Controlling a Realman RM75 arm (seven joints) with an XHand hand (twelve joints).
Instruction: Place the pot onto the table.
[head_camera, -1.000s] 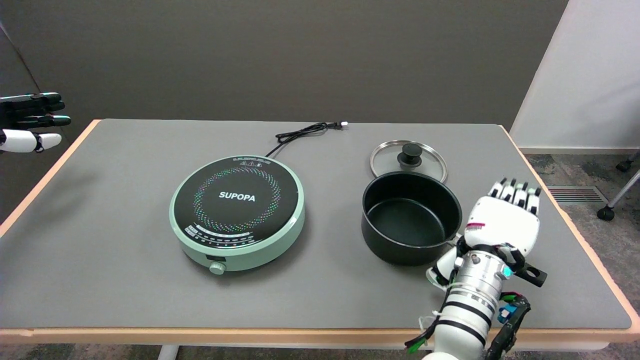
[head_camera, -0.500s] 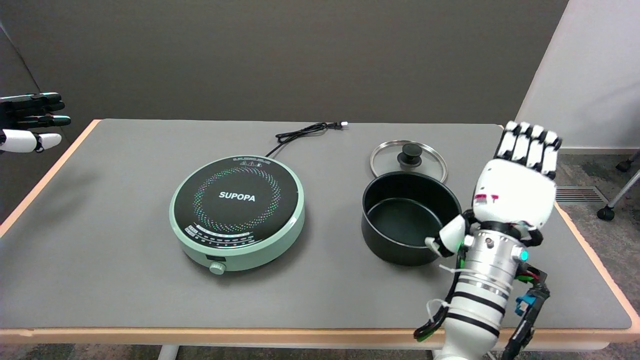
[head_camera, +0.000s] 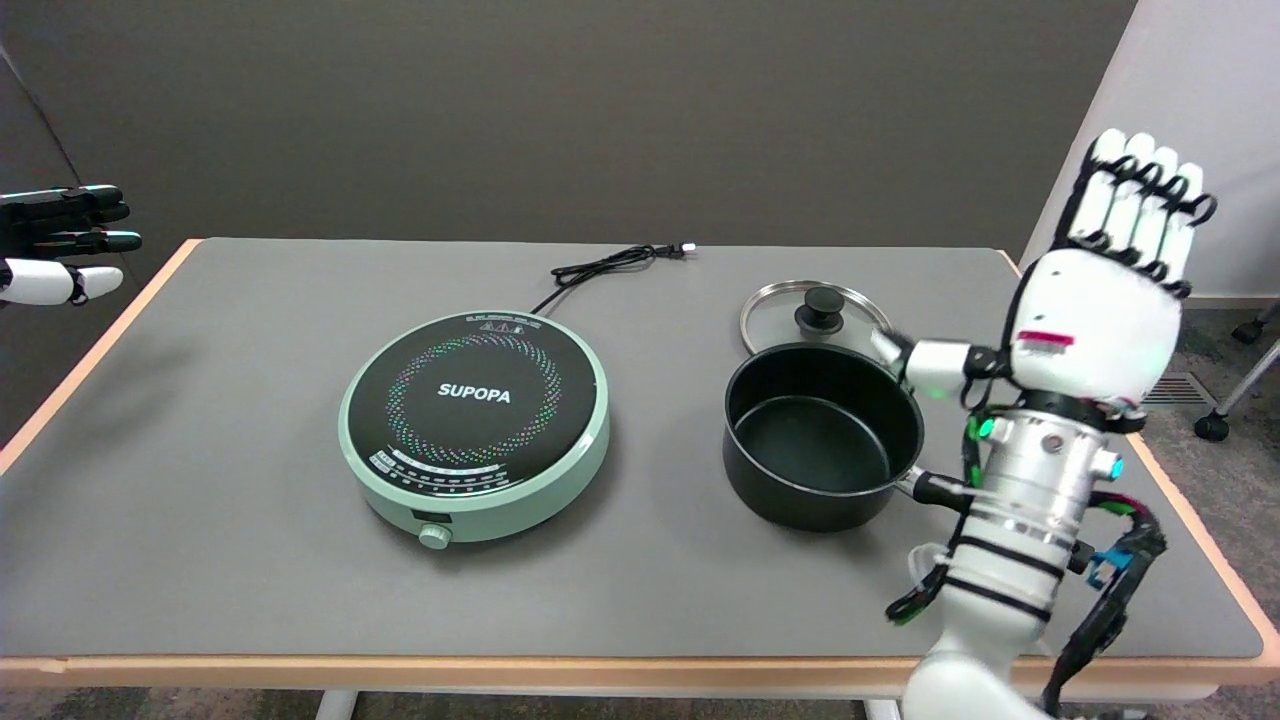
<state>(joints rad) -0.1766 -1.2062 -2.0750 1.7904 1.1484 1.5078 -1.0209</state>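
Note:
A black pot (head_camera: 820, 436) stands upright and empty on the grey table (head_camera: 250, 560), right of centre. Its black handle (head_camera: 935, 490) points right and runs behind my right wrist. My right hand (head_camera: 1095, 300) is raised in the air to the right of the pot, above table level. Its fingers are straight and point up, the thumb sticks out to the left over the pot's far right rim. The hand holds nothing and touches nothing.
A glass lid (head_camera: 817, 318) with a black knob lies flat just behind the pot. A mint-green induction cooker (head_camera: 474, 424) sits at the table's middle, its black cord (head_camera: 605, 266) trailing toward the back edge. The idle left hand (head_camera: 60, 243) hangs at the upper left.
My right hand has risen from low beside the pot's handle to well above the table, and shifted right. Pot, lid and cooker have stayed put.

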